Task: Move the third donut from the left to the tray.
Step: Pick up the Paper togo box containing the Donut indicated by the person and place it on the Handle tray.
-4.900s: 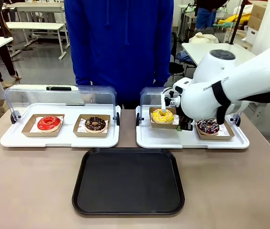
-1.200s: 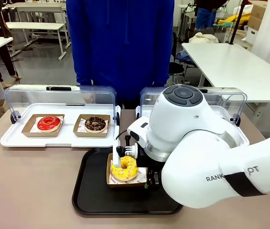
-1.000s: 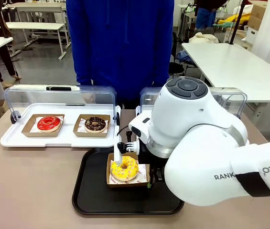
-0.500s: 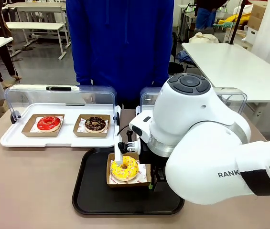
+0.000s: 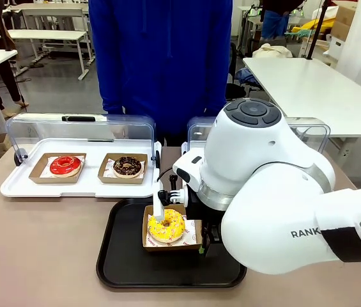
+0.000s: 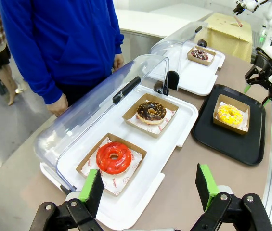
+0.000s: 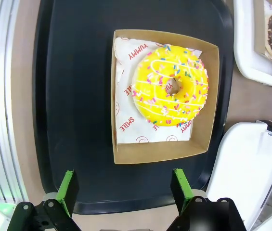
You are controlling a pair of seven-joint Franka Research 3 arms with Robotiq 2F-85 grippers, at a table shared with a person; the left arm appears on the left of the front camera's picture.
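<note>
The large black rectangular plastic tray (image 5: 124, 256) with rounded corners and a raised rim lies flat on the grey-brown table (image 5: 39, 243). Its surface looks smooth and stiff, a little matte. Behind it stands a white tray with a clear hinged lid (image 5: 78, 185), which holds a red-iced donut (image 5: 65, 165) and a dark chocolate donut (image 5: 127, 166), each in its own brown holder.

On the black tray sits the square brown cardboard holder (image 7: 203, 144), thin and light, with low folded walls and a printed white paper inside. In it rests the ring donut with bright yellow icing and small speckled sprinkles (image 7: 170, 91). So the task's thing is now inside the tray, toward its far middle part.

I judge the donut soft and fragile, and its icing sticky, so I would not touch it. The better place to take hold is one wall of the cardboard holder; it bends easily, so only a gentle pinch.

My right claw (image 7: 123, 188) hangs by the right wall of the holder with its green pads wide apart, grasping nothing. My left claw (image 6: 150, 185) is also spread wide and empty, over the table edge beside the white tray.
</note>
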